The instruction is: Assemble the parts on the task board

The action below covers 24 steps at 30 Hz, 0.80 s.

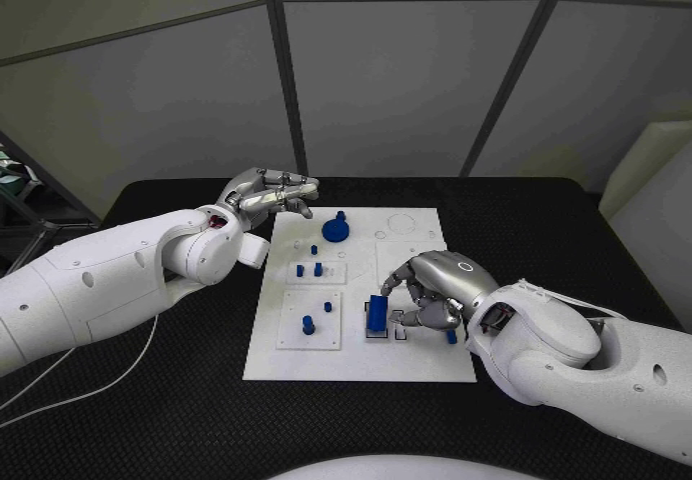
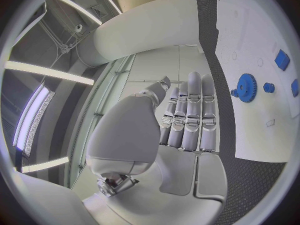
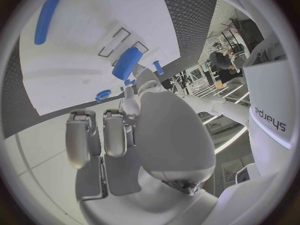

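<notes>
Fig.: Task board centre. R. hand, at board's right side, pinches upright blue part, prob. for seating it. L. hand beyond board's far-left corner: empty, fingers curled, clear.

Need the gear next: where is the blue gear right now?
In the head view the blue gear lies on the task board's far end, just right of the left hand.
</notes>
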{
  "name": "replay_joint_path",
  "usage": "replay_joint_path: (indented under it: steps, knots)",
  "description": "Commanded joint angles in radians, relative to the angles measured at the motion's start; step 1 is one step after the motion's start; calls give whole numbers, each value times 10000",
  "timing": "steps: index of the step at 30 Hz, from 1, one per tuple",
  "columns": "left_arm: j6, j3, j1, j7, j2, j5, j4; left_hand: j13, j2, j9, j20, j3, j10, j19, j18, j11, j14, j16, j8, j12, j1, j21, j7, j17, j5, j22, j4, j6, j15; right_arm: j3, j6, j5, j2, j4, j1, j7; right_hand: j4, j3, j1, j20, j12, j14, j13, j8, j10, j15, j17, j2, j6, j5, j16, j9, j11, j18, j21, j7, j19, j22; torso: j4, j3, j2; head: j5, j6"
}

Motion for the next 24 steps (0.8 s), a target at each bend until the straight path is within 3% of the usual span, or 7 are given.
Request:
replay_joint_path:
  steps: [1,3,8,11,16,21,24]
  knots:
    - [113,3,11,41,2,31,6,10,-44,-15,20,-61,-75,80,-139,14,-15,-45,-47,-61,-91,-66,-5,-5,-30,-9,-7,-66,39,5,307,-1145,22,-44,12,1561,-260,416,478,-104,-78,539,-41,-45,-180,-188,537,63,-321,-363,107,-228,-229,0,-99,-325,746,2214,11,-4,5,15,-3]
    - [113,2,10,40,3,31,1,10,-44,-15,20,-61,-75,80,-139,14,-15,-45,-47,-61,-91,-66,-5,-5,-30,-9,-7,-66,39,6,493,-1439,57,-99,13,1779,-448,809,661,-190,-69,553,-26,-35,-288,-279,685,40,-412,-822,181,-361,-342,-1,-103,-526,743,2214,6,-4,4,22,-3]
    - [121,-2,9,39,12,31,-7,10,-44,-15,20,-61,-75,80,-139,14,-15,-45,-47,-61,-91,-66,-5,-5,-30,-9,-7,-66,39,6,966,-2369,208,-278,15,2075,-811,1765,708,-240,80,538,61,-27,-368,-311,752,-160,-582,-1043,185,-641,-360,9,-152,-869,715,2184,15,-8,5,34,-4]
    - [125,-4,9,37,15,31,-13,10,-44,-15,20,-61,-75,80,-139,14,-15,-45,-47,-61,-91,-66,-5,-5,-30,-9,-7,-66,39,5,1214,-2851,308,-371,17,2127,-1220,2972,349,-208,195,526,84,-12,-409,-278,778,-441,-642,-1228,155,-916,-321,19,-194,-1095,690,2161,9,-3,6,56,-13]
    - [133,-5,9,26,15,31,-18,10,-50,-16,21,-69,-79,82,-139,16,-17,-49,-48,-61,-90,-76,-3,-5,-32,-15,-8,-72,40,3,1591,-3541,499,-534,20,2105,-1995,4528,-90,-162,325,524,87,-3,-434,-222,798,-754,-706,-2152,105,-1223,-270,31,-235,-1323,665,2145,16,-5,6,53,-24]
    - [135,-6,9,21,14,31,-21,10,-50,-16,21,-69,-79,82,-139,16,-17,-49,-48,-61,-90,-76,-3,-5,-32,-15,-8,-72,40,-2,1449,-3819,619,-632,23,2062,-2149,4820,-675,-167,661,545,285,-6,-279,-229,853,-813,-685,-2349,117,-1363,-284,18,-181,-1267,696,2192,13,-16,4,69,-36]
    - [135,-7,9,18,9,31,-21,10,-50,-16,21,-69,-79,82,-139,16,-17,-49,-48,-61,-90,-76,-3,-5,-32,-15,-8,-72,40,-3,728,-3660,556,-577,23,1937,-1920,4585,-1452,-237,1201,636,651,61,34,-312,1067,-881,-451,-3096,267,-1393,-419,-58,95,-874,850,2396,16,-9,8,64,-38]
